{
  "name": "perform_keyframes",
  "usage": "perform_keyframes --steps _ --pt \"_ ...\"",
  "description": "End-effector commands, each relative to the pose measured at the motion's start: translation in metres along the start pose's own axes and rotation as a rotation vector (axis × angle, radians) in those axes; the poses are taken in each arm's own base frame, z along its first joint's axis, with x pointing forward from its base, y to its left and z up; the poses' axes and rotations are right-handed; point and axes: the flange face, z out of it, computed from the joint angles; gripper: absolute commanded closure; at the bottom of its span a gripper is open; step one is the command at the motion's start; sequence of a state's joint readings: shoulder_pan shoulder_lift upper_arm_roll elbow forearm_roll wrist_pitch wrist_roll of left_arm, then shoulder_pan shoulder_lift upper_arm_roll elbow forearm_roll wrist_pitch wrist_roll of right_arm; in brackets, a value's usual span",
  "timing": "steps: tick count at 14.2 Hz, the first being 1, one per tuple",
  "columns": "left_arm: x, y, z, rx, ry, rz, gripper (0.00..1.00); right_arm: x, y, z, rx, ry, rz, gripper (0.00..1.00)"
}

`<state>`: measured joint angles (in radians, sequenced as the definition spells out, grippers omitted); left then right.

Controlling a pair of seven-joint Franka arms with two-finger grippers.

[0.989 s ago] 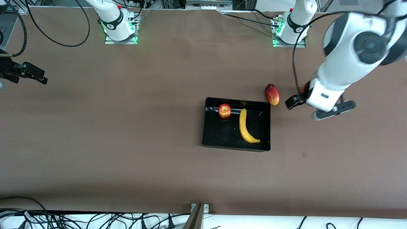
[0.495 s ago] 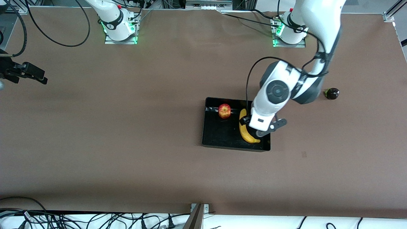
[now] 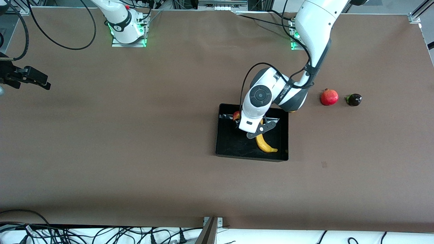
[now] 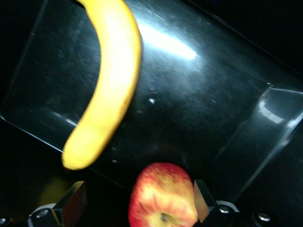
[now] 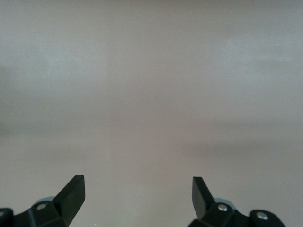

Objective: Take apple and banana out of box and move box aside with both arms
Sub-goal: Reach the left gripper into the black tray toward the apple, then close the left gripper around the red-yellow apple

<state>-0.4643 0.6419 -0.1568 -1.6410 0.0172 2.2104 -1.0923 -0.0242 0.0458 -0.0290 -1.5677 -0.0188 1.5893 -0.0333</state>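
Now apple (image 4: 163,196) and banana (image 3: 264,143) lie in black tray (image 3: 237,142) mid-table, toward left arm's end.
Left gripper (image 4: 137,201) hangs over tray, fingers wide, apple between them. Pomegranate (image 3: 329,97) and small dark fruit (image 3: 354,99) sit beside tray; right gripper (image 5: 137,195) waits, wide, over bare tabletop (image 5: 151,94).

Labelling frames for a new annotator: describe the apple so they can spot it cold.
Find the black tray mid-table, with the left gripper open over it. The apple lies in the tray's part farthest from the front camera, toward the right arm's end, beside the banana. It is small, round, red streaked with yellow; the banana is long and plain yellow, and the pomegranate lies outside the tray.
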Motion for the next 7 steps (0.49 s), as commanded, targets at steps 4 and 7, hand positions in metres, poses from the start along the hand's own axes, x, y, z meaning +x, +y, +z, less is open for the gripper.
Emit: perform_keyframes --steps 4,7 --pt "-0.025 0.019 0.022 -0.034 -0.023 -0.019 0.00 -0.004 0.002 -0.003 -0.007 0.007 -0.011 0.00" --pt "-0.040 0.018 0.038 -0.037 -0.025 -0.003 0.00 -0.004 0.003 -0.003 -0.007 0.007 -0.008 0.00"
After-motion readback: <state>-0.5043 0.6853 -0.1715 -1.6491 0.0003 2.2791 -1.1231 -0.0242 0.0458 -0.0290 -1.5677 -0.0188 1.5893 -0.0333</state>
